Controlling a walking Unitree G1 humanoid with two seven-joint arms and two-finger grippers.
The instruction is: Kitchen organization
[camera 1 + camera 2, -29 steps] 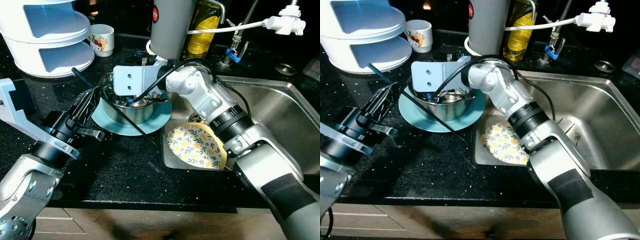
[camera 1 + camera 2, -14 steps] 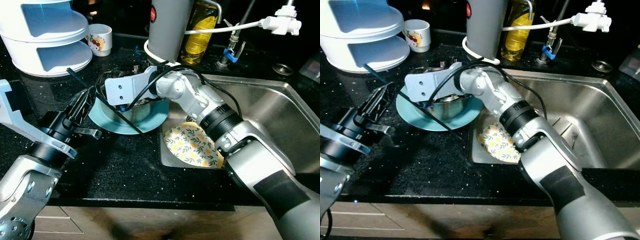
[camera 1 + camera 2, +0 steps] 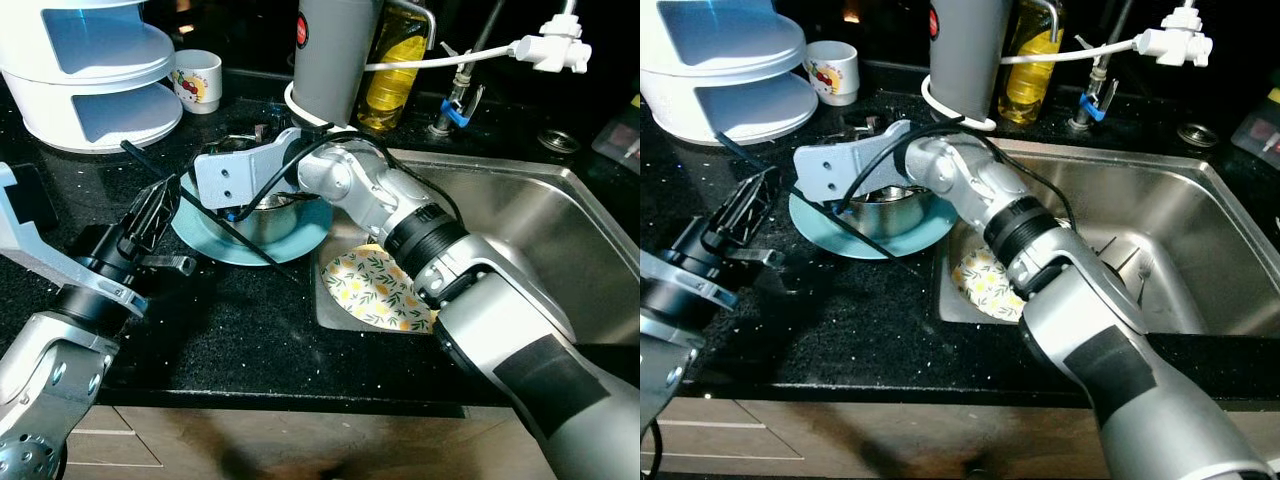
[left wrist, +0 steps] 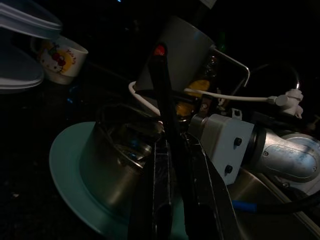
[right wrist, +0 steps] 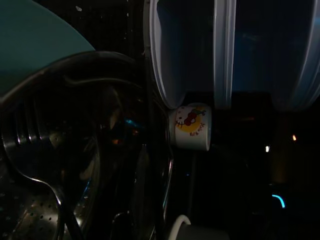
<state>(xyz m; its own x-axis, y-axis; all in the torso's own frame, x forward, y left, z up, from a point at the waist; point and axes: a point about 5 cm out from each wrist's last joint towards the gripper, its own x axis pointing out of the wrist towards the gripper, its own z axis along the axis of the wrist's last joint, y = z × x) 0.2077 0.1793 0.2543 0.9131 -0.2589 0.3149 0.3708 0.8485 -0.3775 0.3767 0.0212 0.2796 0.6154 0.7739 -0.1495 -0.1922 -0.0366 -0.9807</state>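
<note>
A steel bowl [image 3: 272, 216] stands on a teal plate [image 3: 205, 238] on the black counter. My right arm reaches across from the sink side, and its gripper [image 3: 250, 200] dips over the bowl's far-left rim. The right wrist view looks into the bowl [image 5: 45, 165], which has a perforated bottom and a utensil lying in it. My left gripper [image 3: 158, 203] hovers just left of the plate's edge, shut on a thin black stick, pointing at the bowl [image 4: 110, 155]. A floral plate [image 3: 380, 290] leans in the sink's near-left corner.
The steel sink [image 3: 560, 230] lies at the right. Behind the bowl stand a grey cylinder [image 3: 330, 50], an oil bottle [image 3: 397, 60] and a white tap head [image 3: 555, 50]. A cartoon mug [image 3: 198, 80] and a white-and-blue stacked container [image 3: 90, 60] sit back left.
The camera has shifted slightly. My right wrist has swung a little to the left over the bowl. The left gripper holds its place beside the plate.
</note>
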